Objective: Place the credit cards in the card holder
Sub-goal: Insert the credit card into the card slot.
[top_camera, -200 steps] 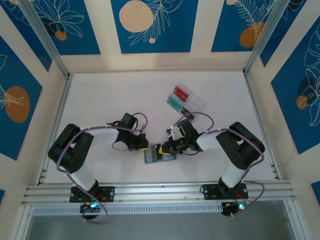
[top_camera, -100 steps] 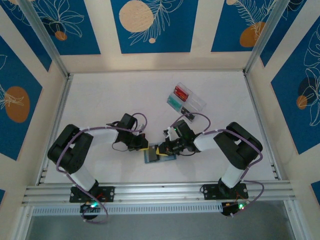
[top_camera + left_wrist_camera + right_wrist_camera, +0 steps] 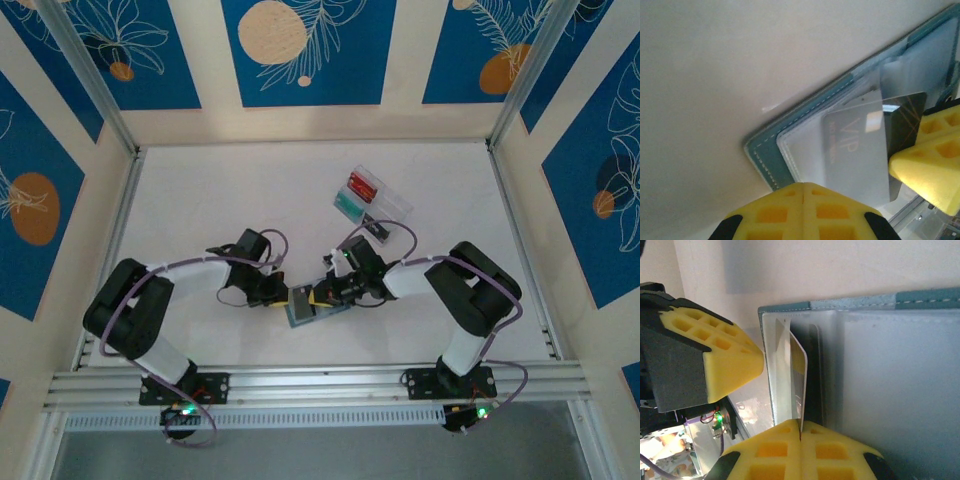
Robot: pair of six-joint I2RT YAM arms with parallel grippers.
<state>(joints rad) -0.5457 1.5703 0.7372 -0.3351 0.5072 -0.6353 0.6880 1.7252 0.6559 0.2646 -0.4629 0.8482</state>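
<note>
Counter: a plain white matt counter [image 3: 220, 200], evenly lit, with a pale aluminium rail [image 3: 320, 381] along its near edge.
Room: cream walls [image 3: 405, 60] stand close around the counter. They carry blue panels with orange discs and white leaf outlines.
Card holder: the soft blue-grey square card holder [image 3: 765, 160] with white stitching lies open and flat on the counter, between the two arms. Its pale translucent pockets face up.
Card: a thin rectangular dark card [image 3: 855, 150] with "VIP" lettering and fine gold lines lies over the inner pocket of the card holder. One end seems to be under the translucent layer and the other end is outside.
Left gripper: the left gripper [image 3: 804, 187] has its yellow jaws pressed together, with nothing between them. The tips are at the edge of the card holder; I cannot tell if they touch it.
Right gripper: the right gripper [image 3: 801, 429] has its yellow jaws pinching the edge of the dark card, just above the card holder.
Tray: a clear plastic compartmented tray [image 3: 390, 205] with a red and a teal item stands well apart from the card holder, on its far side.
</note>
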